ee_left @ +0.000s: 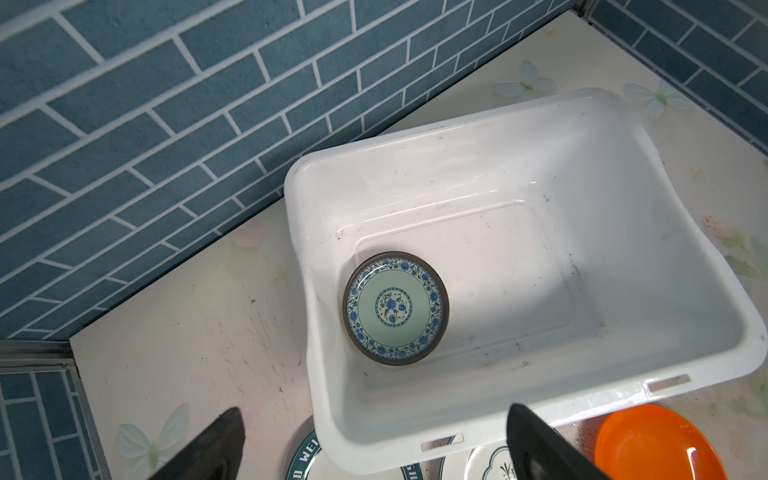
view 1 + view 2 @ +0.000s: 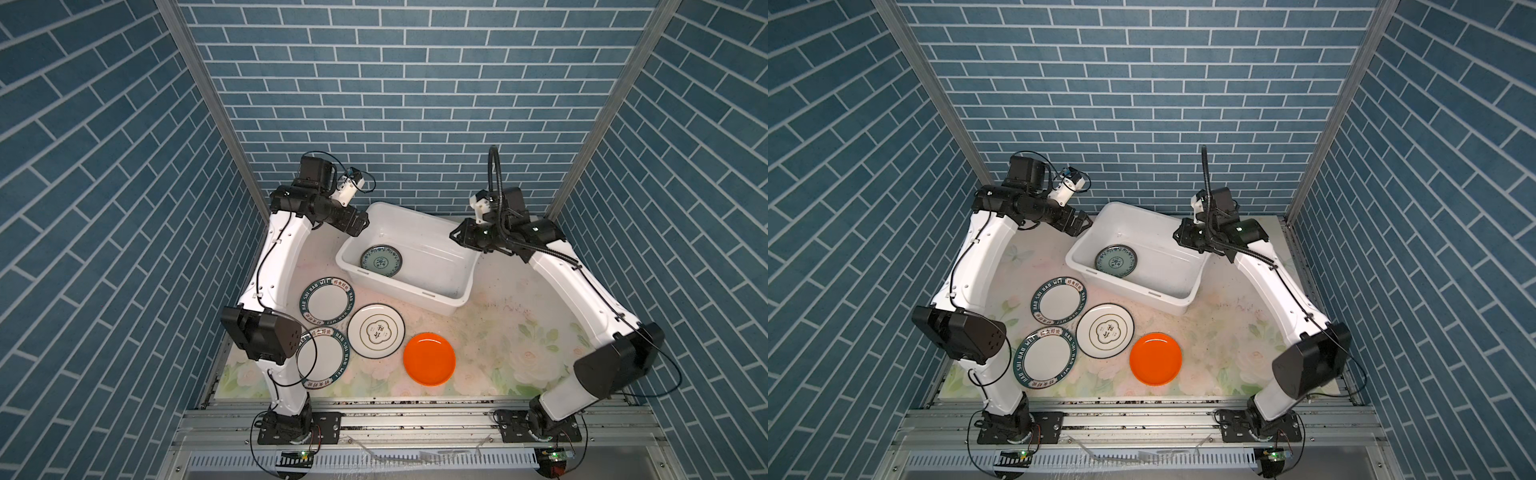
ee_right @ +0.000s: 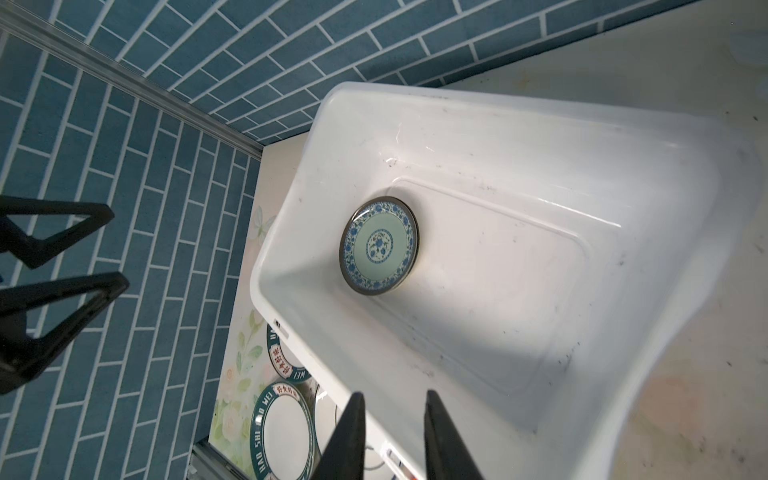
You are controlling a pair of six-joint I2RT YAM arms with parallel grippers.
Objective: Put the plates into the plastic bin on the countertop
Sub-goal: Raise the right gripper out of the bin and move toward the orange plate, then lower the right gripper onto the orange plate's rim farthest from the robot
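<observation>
Plates up front, all flat on the countertop (image 2: 1225,332) - orange plate (image 2: 1155,358) and near green-lettered plate (image 2: 1044,357), then gold-motif plate (image 2: 1105,330) and far green-lettered plate (image 2: 1060,305). Stiff, glossy and chippable, probably light, so I'd pinch the raised rim. Behind them, the blue-green plate (image 2: 1116,260) lies in the plastic bin (image 2: 1133,291). Left gripper (image 1: 374,409) hangs spread wide and empty over the bin; right gripper (image 3: 395,394) is slightly parted, empty too.

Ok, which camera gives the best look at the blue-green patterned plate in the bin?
The left wrist view: the blue-green patterned plate shows largest, whole and nearly face-on, on the plastic bin floor. The right wrist view shows the plate whole but foreshortened. In both top views the plate is whole but small.
</observation>
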